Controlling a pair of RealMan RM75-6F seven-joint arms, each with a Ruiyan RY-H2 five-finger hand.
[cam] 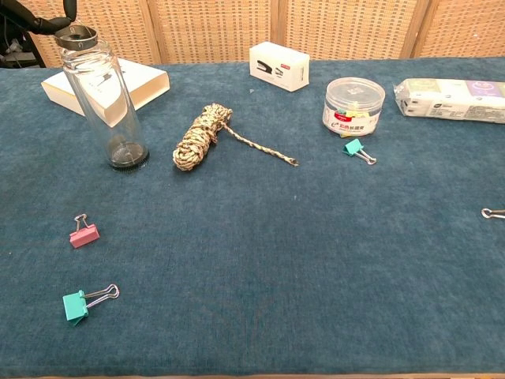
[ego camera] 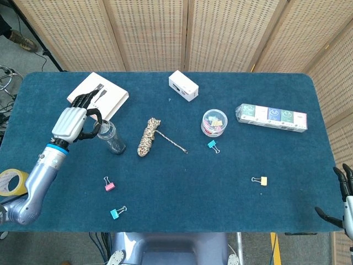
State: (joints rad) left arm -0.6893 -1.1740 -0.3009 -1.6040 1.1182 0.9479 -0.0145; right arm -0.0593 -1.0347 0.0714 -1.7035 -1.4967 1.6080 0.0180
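A clear glass bottle (ego camera: 112, 138) (cam: 106, 106) stands upright on the blue table, left of centre. My left hand (ego camera: 73, 121) is beside its mouth and pinches a small metal lid (cam: 75, 34), which sits right at the top of the bottle. In the chest view only the dark fingertips (cam: 43, 21) show at the upper left corner. My right hand (ego camera: 345, 194) hangs off the table's near right corner with its fingers spread, holding nothing.
A white flat box (ego camera: 99, 95) lies behind the bottle, and a coiled rope (ego camera: 148, 136) lies to its right. Further right are a stapler box (ego camera: 183, 86), a tub of clips (ego camera: 214, 122) and a long packet (ego camera: 272, 117). Binder clips are scattered: pink (ego camera: 109, 185), teal (ego camera: 116, 212), yellow (ego camera: 260, 180). A tape roll (ego camera: 11, 181) is on the table near the left edge.
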